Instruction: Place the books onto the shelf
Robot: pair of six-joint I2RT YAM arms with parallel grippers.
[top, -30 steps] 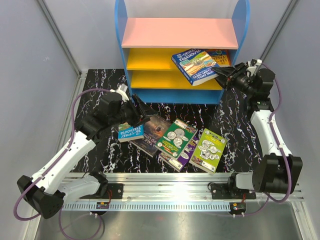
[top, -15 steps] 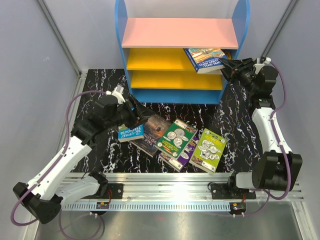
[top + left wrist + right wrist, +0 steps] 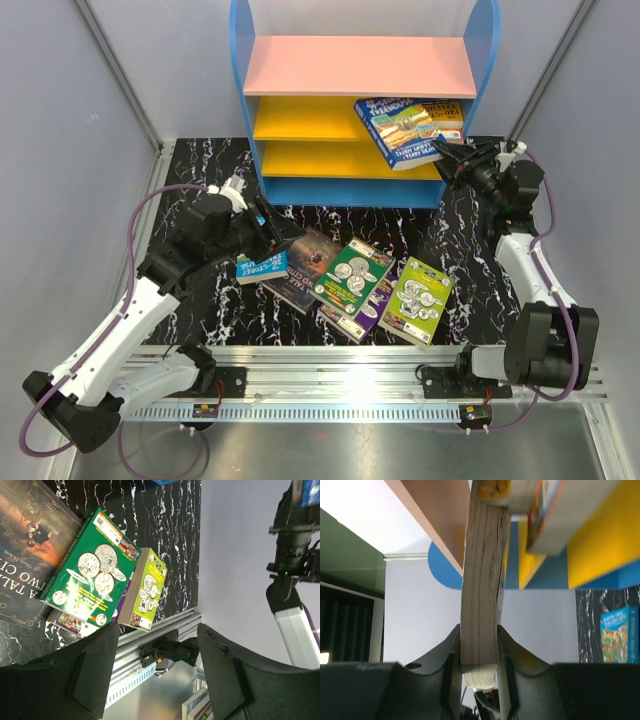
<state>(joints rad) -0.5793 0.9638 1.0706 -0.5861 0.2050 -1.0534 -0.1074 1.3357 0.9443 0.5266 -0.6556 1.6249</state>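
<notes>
Top external: right gripper point(image 3: 447, 152) clenches a blue Treehouse book point(image 3: 395, 128) at the shelf point(image 3: 360, 65)'s right edge (bare yellow board point(image 3: 300, 118) leftward), left gripper point(image 3: 273, 234) spread open beside a small blue book point(image 3: 262, 267).

The right gripper point(image 3: 479, 652) is pinching a book point(image 3: 480, 580) by its cream page block, a finger pressing on each cover, and only the book's far edge is just under the front edge of the pink board point(image 3: 437, 515) of the shelf point(image 3: 445, 567). Just right of it a second book point(image 3: 547, 515) is showing before a yellow board point(image 3: 602, 535). A blue-covered book point(image 3: 619, 635) is lying on the black marbled table point(image 3: 605, 600).
</notes>
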